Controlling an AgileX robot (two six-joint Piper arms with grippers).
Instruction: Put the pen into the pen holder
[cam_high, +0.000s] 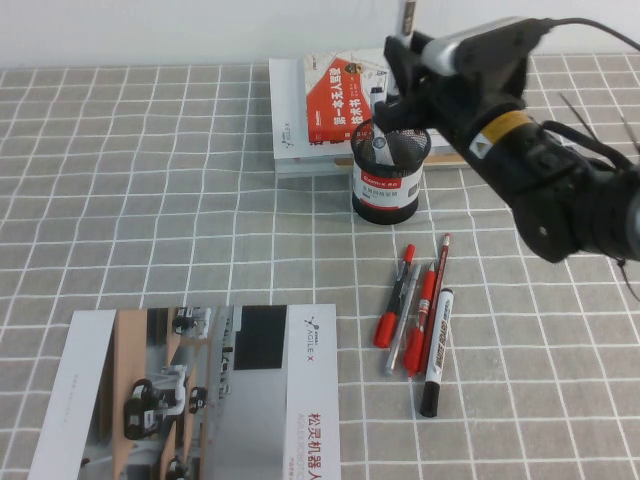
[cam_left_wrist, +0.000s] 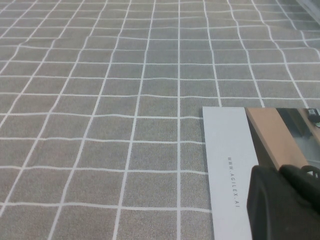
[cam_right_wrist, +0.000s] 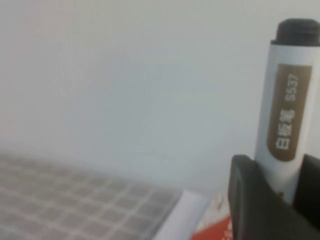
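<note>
My right gripper is shut on the pen and holds it upright just above the pen holder, a black mesh cup with a red-and-white label. A pale bit shows in the cup's mouth below the fingers; I cannot tell whether it is the pen's lower end. In the right wrist view the greyish-white barrel with its black end stands between the two dark fingers of the gripper. My left gripper is well above the table in front of a brochure, away from the pen holder, fingers together and empty.
A stack of books lies right behind the cup. Slim red-capped pens and a white marker with black lettering lie on the checked cloth in front of it. A brochure lies at the front left, also in the left wrist view.
</note>
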